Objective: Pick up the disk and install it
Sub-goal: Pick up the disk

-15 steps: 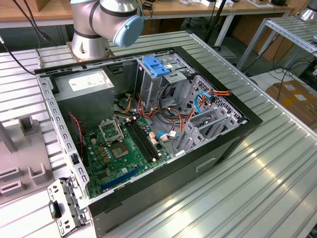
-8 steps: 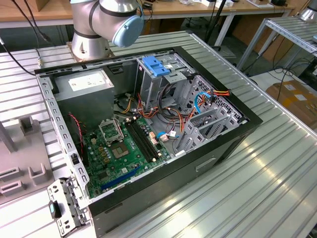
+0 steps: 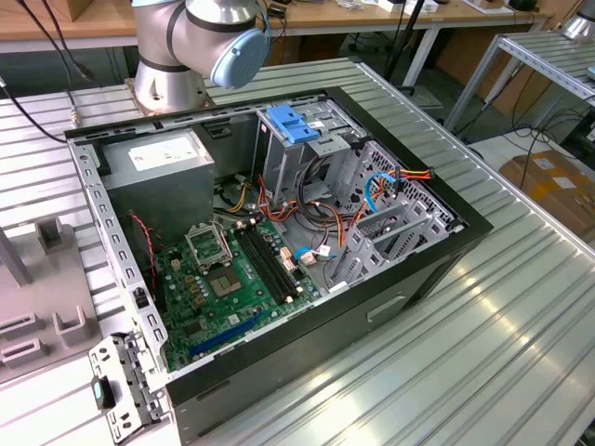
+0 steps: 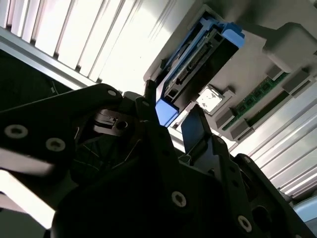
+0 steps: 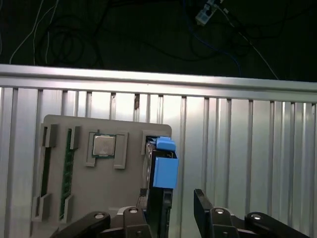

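Upright in a slot of the grey parts holder (image 5: 59,130), the disk (image 5: 161,171) stands on edge: a thin dark slab with bright blue plastic rails, sharing the holder with a square processor chip (image 5: 104,145) and a green memory stick (image 5: 63,173). The gripper (image 5: 170,198) sits over it, jaws part open and clamping nothing. The holder lies on the ribbed metal table (image 5: 242,148)

We see a ribbed aluminium bench (image 3: 483,307) catching bright light along its slats. Behind it stand wooden desks (image 3: 372,17) on pale legs, and at the exterior view's right is a second metal-slatted table (image 3: 558,51). Beneath that table, dark cables (image 3: 542,135) and a cardboard box (image 3: 553,186) lie on a pale floor (image 3: 493,149). In the first wrist view, loose wires (image 5: 64,29) trail over dark ground beyond the bench's edge.
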`<state>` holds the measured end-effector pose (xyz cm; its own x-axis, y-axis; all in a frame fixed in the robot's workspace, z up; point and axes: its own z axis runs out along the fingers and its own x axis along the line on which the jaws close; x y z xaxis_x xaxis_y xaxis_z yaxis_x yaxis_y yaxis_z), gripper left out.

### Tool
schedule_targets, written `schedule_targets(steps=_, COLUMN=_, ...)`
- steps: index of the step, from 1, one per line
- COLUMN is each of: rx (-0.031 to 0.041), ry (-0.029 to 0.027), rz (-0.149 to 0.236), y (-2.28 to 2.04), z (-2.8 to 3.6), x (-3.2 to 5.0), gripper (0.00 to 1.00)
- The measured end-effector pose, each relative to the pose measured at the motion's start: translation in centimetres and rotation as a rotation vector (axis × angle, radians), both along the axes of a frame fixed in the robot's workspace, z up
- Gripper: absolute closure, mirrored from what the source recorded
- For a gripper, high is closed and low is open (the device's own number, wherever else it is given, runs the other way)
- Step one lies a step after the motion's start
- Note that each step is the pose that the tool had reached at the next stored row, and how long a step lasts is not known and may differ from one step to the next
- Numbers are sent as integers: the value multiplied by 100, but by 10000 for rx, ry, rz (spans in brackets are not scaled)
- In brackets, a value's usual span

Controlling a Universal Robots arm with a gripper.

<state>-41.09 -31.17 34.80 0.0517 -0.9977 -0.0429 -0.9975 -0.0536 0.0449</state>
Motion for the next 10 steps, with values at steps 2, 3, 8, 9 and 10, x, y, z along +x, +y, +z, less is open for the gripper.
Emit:
schedule_targets(steps=2, rx=-1, ry=1, rz=126, y=-13, z=-17, x=-20, gripper=52)
schedule_targets(steps=3, rx=0, ry=0, rz=143, y=-18, z=-28, x=-30, gripper=52)
schedule_targets(steps=8, rx=-1, ry=1, rz=215, y=-46, z=-89, x=-51, gripper=52)
schedule_targets(steps=9, rx=-1, ry=0, rz=235, y=-53, z=-108, x=-53, gripper=52)
schedule_targets(steps=10, rx=-1, ry=1, rz=246, y=-56, z=-119, x=-55, gripper=52)
